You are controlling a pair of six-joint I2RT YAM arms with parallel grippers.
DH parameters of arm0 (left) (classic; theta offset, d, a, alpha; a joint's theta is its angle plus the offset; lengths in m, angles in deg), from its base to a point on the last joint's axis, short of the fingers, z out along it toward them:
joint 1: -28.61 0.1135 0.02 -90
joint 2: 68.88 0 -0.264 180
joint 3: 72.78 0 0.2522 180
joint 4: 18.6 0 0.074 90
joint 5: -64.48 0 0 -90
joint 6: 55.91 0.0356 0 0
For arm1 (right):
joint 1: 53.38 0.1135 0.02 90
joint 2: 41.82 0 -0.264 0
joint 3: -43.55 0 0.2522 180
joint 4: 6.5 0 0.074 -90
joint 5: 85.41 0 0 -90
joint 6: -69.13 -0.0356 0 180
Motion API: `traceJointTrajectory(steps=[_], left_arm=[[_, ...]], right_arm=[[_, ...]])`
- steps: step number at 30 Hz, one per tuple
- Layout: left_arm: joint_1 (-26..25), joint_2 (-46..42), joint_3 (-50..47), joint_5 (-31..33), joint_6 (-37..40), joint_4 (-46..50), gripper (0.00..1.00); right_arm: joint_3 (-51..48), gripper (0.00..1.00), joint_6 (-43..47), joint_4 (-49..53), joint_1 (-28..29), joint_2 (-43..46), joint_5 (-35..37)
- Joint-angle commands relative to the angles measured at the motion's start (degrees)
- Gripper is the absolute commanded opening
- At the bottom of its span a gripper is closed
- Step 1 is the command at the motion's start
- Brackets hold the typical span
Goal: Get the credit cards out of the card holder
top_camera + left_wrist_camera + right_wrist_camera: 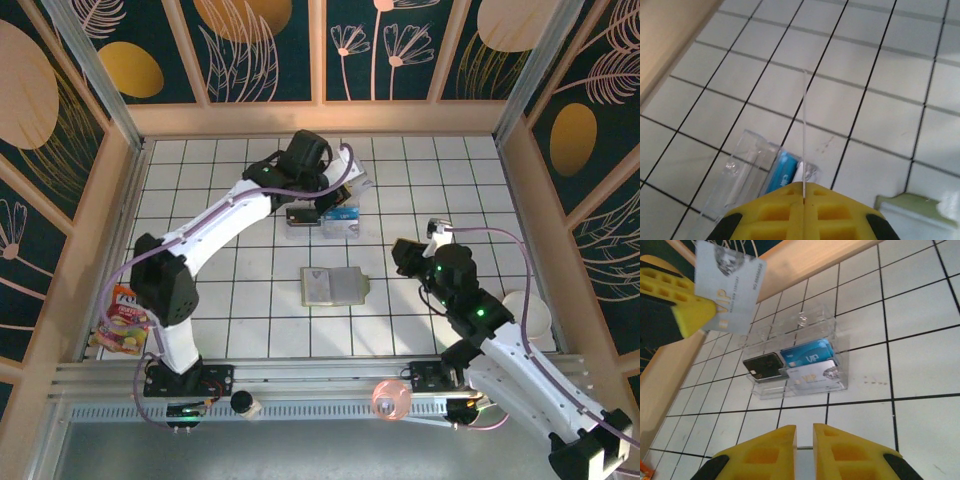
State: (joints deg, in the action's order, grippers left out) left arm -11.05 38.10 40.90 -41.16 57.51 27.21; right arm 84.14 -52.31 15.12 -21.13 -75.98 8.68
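The olive-green card holder [333, 286] lies open on the tiled table, its cream inside up; a corner of the card holder [915, 205] shows in the left wrist view. My left gripper [803, 186] is shut on a silver credit card [730, 285], held edge-up above the clear plastic box [325, 222]. That box [795, 365] holds a black card [762, 365], a blue card [807, 354] and a silver card [815, 377]. My right gripper [805, 432] hovers to the right of the card holder, its jaws a little apart with nothing between them.
Wooden walls [520, 200] close in the table on three sides. A snack packet [125, 325] lies at the near left, a white cup [535, 315] at the right. A pink ring [390, 398] and a small bottle [245, 403] sit on the front rail.
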Motion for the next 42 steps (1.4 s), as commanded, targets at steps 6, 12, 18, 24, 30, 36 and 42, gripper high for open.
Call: traceJointTrajectory(steps=[6, 12, 18, 24, 30, 36, 42], left_arm=[[-0.1, 13.0, 11.5, 9.8, 8.8, 16.6, 0.00], [-0.4, 14.3, 15.2, 8.9, 11.3, 17.3, 0.00], [-1.5, 13.0, 13.1, 9.9, 17.2, 18.3, 0.00], [-1.6, 7.1, 0.4, 8.9, 19.8, 10.8, 0.00], [-1.5, 7.9, 0.2, 9.2, 21.4, 10.4, 0.00], [-1.6, 11.6, 2.5, 11.0, 21.1, 10.0, 0.00], [-1.6, 12.0, 2.5, 9.9, 21.1, 7.7, 0.00]], right_arm=[[-0.2, 0.17, 0.9, 1.7, -4.9, -0.5, -2.1], [0.1, 0.17, 1.1, 2.4, -8.3, -2.2, -2.9], [1.1, 0.17, 1.7, 3.9, -10.5, -3.1, -4.9], [1.4, 0.17, 1.4, 3.1, -12.4, -4.9, -5.9], [1.7, 0.16, 0.2, 1.7, -12.7, -8.4, -7.4], [2.2, 0.16, -0.2, 1.6, -12.8, -8.7, -7.6], [2.4, 0.16, -0.4, 1.6, -12.7, -9.3, -7.7]])
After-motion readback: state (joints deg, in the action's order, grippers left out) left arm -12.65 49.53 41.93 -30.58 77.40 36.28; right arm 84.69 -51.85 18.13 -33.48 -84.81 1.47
